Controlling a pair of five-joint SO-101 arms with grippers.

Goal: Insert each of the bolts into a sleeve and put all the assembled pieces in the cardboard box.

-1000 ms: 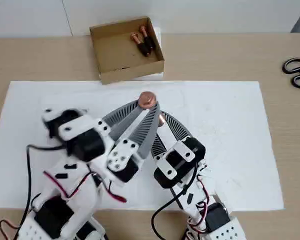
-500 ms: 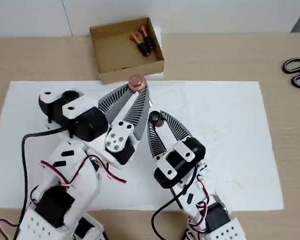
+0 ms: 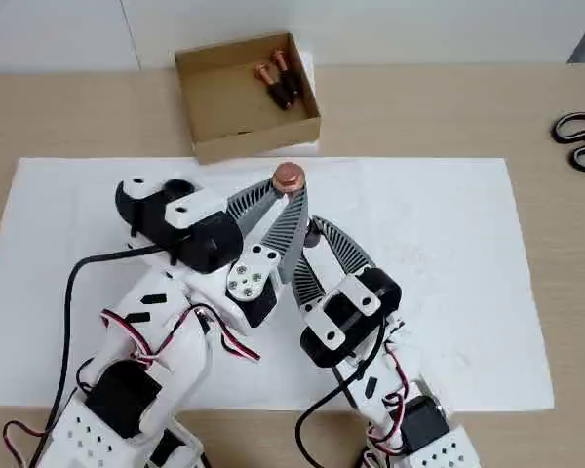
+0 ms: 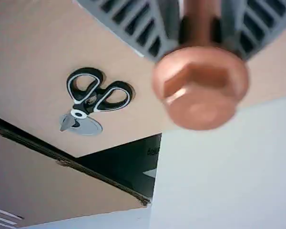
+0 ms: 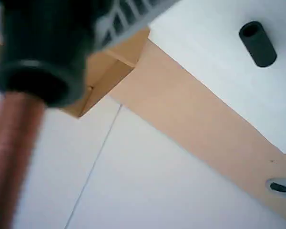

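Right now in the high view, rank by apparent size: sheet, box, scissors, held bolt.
1. sheet
2. box
3. scissors, partly cut off at the edge
4. bolt, head only; it is held nearer the camera, so its true size is unsure

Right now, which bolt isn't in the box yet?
The copper bolt held by the left gripper, over the white paper. The other two lie sleeved inside the cardboard box.

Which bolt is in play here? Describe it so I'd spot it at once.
Over the white sheet, just in front of the cardboard box, the left gripper pinches the bolt, round copper head facing up. Unlike the two assembled pieces lying inside the box, it is gripper-held.
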